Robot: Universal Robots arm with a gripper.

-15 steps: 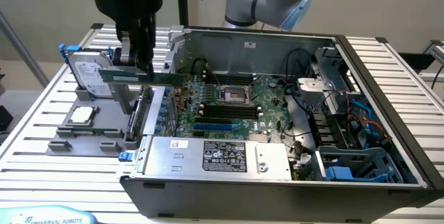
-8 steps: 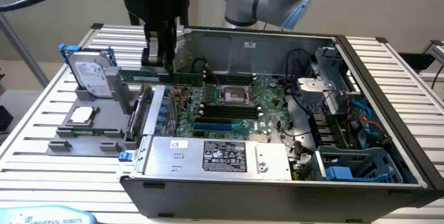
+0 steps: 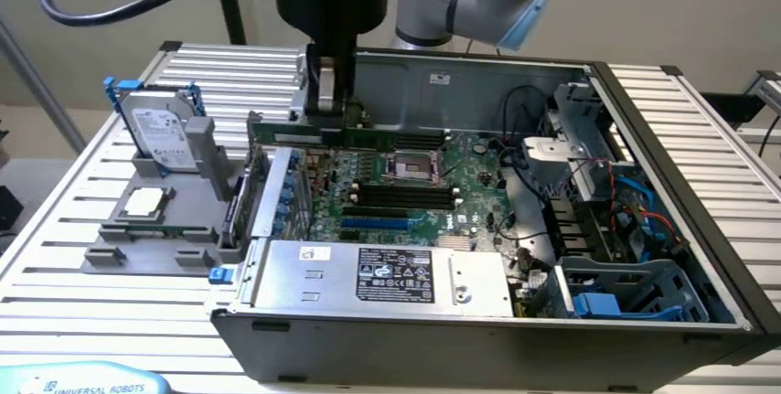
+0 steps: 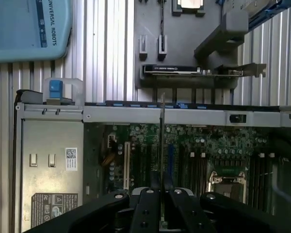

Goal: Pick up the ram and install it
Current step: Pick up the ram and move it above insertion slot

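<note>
Gripper (image 3: 332, 115) clamped on the ram (image 3: 390, 135), held edge-down over the open PC case (image 3: 683, 184) above the mobo's black slots (image 3: 397, 195); any tilt or offset vs. a slot could prob. jam it or bend contacts.

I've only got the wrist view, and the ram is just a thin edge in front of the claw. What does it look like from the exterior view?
Observer: In the exterior view the ram shows its whole green length, lying level, gripped from above by the claw.
Operator: Is it in a slot?
Observer: No. It looks to hang in the air above the motherboard, clear of the black slots.
Operator: What's at the case's other end?
Observer: At the exterior view's right, a blue drive cage with cables running above it.
</note>
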